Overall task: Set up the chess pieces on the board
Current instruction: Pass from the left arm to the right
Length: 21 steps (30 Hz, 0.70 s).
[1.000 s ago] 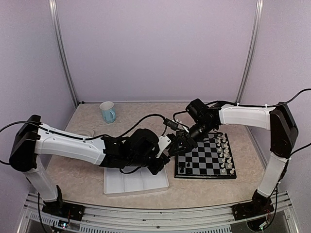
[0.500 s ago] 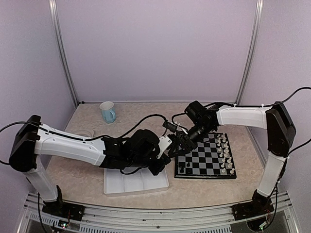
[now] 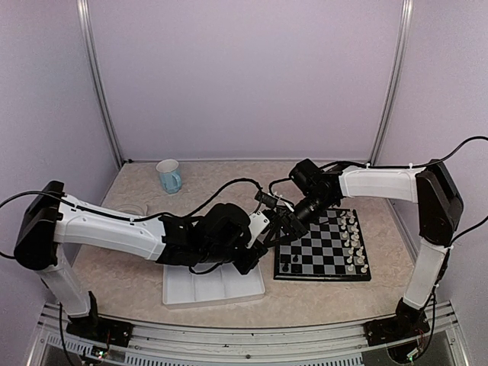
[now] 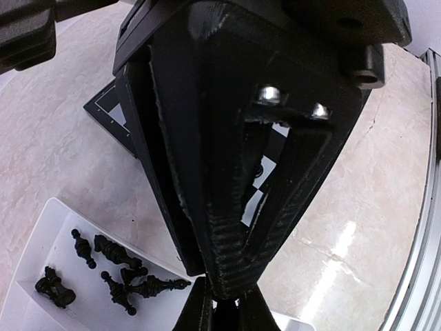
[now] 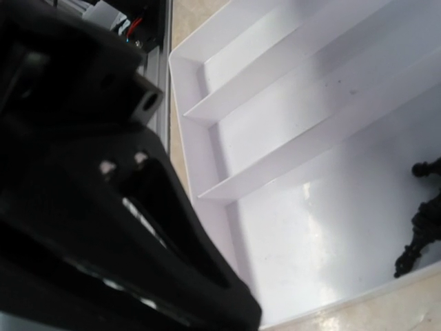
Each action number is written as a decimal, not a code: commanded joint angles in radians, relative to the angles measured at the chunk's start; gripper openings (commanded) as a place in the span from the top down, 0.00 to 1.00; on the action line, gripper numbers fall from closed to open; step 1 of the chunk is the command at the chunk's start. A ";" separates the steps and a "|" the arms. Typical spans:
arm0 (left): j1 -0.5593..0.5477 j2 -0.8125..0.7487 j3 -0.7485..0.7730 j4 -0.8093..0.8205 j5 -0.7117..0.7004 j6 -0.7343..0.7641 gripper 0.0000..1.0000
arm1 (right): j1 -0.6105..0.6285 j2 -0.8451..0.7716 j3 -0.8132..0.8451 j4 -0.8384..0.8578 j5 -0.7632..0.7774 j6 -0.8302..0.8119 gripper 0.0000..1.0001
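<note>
1. Black chess pieces mostly lie loose in one end compartment of the white tray, so you have the bulk of the task ahead of you.
2. On the board, which sits on the desk just right of the tray, you can make out only a couple of black men. They stand at the near left corner, and the other left-hand squares that show look bare.
3. White pieces line the right-hand side of the board, so that side looks set up already.
4. Your left pincer has its fingers together and hangs over the tray, close to the heap of black pieces. Its tips meet the right pincer's fingers at the bottom of the wrist view, so I cannot tell whether a piece is nipped between them.
5. Your right pincer hovers where the tray meets the board's left edge, right beside the left one. Its wrist view shows only a dark mass of finger over the tray, and the fingers are nearly together, but I cannot tell whether they carry anything.
6. From above, both arms cover the board's far left corner and the tray's far right part, so you cannot check what stands there.
7. Every piece on the board is too small to say which kind it is, but about half a dozen show in the heap. The other tray compartments in the right wrist view show nothing in them.
</note>
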 commanded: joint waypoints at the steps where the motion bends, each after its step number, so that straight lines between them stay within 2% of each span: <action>1: -0.007 -0.026 -0.003 0.024 -0.019 -0.001 0.95 | 0.006 0.006 -0.002 0.000 -0.024 -0.012 0.89; 4: -0.008 -0.025 -0.003 0.024 -0.024 -0.001 0.73 | 0.006 0.007 0.009 0.003 -0.013 -0.012 0.93; 6: -0.007 -0.026 -0.005 0.025 -0.035 -0.003 0.55 | 0.004 0.000 0.019 0.005 0.012 -0.011 0.94; 10: -0.010 -0.038 -0.018 0.015 -0.063 -0.004 0.35 | -0.008 -0.028 0.036 0.007 0.126 -0.022 0.95; 14: -0.009 -0.095 -0.052 0.018 -0.068 -0.016 0.26 | -0.013 -0.075 0.021 0.018 0.293 -0.051 0.96; 21: 0.015 -0.193 -0.120 0.025 -0.056 -0.071 0.21 | -0.014 -0.172 -0.066 0.051 0.559 -0.106 0.97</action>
